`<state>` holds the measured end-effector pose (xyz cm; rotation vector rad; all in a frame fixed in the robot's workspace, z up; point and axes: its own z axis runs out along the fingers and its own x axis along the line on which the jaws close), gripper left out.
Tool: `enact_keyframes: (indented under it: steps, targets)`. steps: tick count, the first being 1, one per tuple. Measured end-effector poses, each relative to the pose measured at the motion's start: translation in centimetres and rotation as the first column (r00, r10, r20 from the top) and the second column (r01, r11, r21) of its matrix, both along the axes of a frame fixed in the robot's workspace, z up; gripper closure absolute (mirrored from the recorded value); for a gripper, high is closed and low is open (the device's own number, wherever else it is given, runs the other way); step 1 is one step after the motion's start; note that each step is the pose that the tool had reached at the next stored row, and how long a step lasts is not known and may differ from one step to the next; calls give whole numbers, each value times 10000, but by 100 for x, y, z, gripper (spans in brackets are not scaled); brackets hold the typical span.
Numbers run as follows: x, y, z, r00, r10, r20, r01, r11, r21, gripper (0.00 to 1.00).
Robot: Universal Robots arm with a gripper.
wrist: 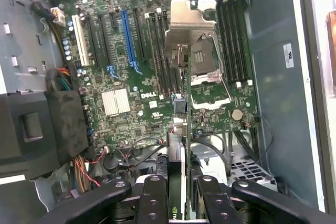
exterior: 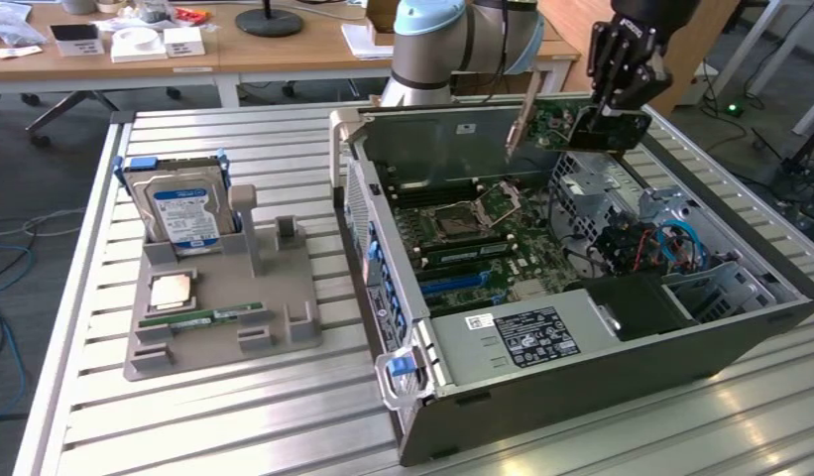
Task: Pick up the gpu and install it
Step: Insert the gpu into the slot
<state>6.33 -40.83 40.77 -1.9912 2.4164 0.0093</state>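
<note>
Our fingers (wrist: pixel 153 199) clamp the gpu (exterior: pixel 568 123) by one edge above the open computer case (exterior: pixel 605 382), a card we judge light, stiff, fragile, best held at its edges.

A blue-labelled hard drive (exterior: pixel 181 210) stands upright on a grey holder (exterior: pixel 290 335), where a green RAM stick (exterior: pixel 203 318) lies flat
</note>
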Motion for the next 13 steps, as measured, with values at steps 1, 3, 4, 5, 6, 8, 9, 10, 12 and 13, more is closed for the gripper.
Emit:
enact_keyframes:
  steps: [1,3,4,5,6,8,9,10,12,13]
  targets:
    - [0,0,-1,9999,105,0,-105,9999,0,74]
    - [0,0,-2,9995,312,0,-312,9995,0,74]
    - [0,0,-3,9992,403,0,-403,9992,0,74]
    - [0,0,-3,9987,505,0,-505,9987,0,74]
    - [0,0,-4,9981,610,0,-610,9981,0,74]
    - [0,0,-5,9967,809,0,-809,9967,0,74]
    - [0,0,-6,9958,911,1,-911,9958,0,74]
    - [0,0,-7,9950,1004,0,-1004,9950,0,74]
    - [0,0,-7,9943,1066,0,-1066,9943,0,74]
    - [0,0,-7,9943,1066,0,-1066,9943,0,74]
